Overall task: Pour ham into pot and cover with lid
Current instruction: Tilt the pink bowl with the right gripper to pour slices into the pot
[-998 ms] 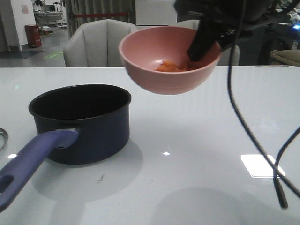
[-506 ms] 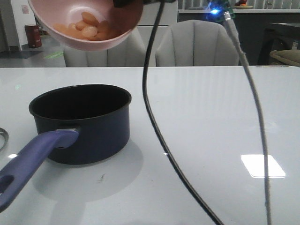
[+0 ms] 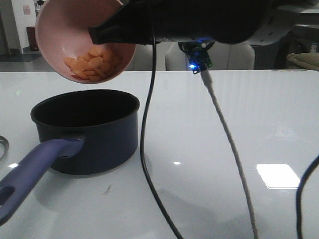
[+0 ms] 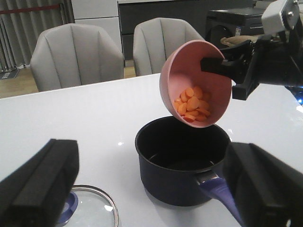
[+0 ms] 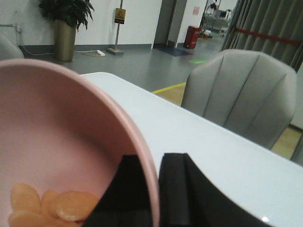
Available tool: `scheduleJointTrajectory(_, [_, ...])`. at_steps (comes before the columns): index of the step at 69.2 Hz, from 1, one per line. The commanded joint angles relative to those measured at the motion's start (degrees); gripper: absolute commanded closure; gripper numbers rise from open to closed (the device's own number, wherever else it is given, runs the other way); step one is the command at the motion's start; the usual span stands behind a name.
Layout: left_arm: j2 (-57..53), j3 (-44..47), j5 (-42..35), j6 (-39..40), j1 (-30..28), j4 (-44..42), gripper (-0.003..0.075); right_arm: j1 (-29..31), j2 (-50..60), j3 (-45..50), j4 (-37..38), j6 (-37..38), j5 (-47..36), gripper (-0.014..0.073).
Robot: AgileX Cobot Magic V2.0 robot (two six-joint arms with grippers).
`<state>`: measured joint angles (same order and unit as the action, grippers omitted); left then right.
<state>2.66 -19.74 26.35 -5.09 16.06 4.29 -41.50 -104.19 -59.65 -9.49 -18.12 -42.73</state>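
The right claw [image 5: 150,189] was pinched on the rim of the bowl [image 3: 82,42], one finger inside, one outside. The bowl was tipped above the pot [image 3: 87,129], the ham [image 3: 92,62] heaped at its lower side. The pot stood well in from the desk's [image 3: 239,124] left edge. The left claw [image 4: 151,189] gaped wide, holding nothing, above the lid [image 4: 92,205] lying beside the pot.

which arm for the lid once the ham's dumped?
Left, probably. The left gripper is open and unloaded, with the lid lying on the table right by it, beside the pot. The right gripper is shut on the pink bowl, tilted above the pot with the ham inside.
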Motion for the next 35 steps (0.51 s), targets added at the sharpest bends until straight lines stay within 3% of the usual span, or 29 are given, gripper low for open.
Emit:
scheduleJointTrajectory(1, [0.68,-1.49,-4.52,-0.04,0.43,0.2,0.0083,-0.12,1.16,-1.42,-0.13,-7.47,-11.22,0.0456])
scheduleJointTrajectory(28, [0.68,-1.49,-4.52,-0.04,0.43,0.2,0.0083,-3.58,-5.59,-1.42,0.02,-38.38,-30.79,0.0456])
scheduleJointTrajectory(35, [0.68,-1.49,-4.52,-0.04,0.43,0.2,0.0083,-3.58,-5.9,-1.42,0.94,-42.46,-31.05,0.0456])
